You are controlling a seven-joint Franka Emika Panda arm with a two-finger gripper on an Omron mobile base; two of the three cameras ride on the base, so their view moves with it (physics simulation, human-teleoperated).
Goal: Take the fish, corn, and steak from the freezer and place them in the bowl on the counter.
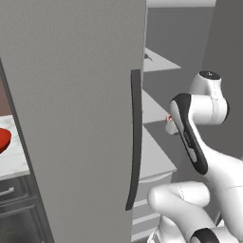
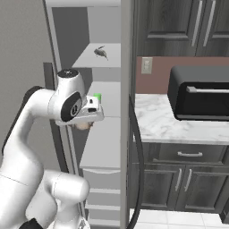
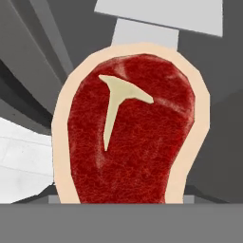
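Hand view: the steak lies directly ahead of the end effector, very close, its long axis running away from the fingers. Whether the wide-set jaws grip it cannot be told. The freezer shelves lie beyond and around.

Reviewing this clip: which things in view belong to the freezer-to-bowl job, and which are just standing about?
Part of the job:
- steak, close before the hand camera
- freezer, door open
- red bowl on the counter
- small dark item on an upper freezer shelf, too small to identify

Just standing about:
- black appliance on the right-hand worktop
- wall outlet
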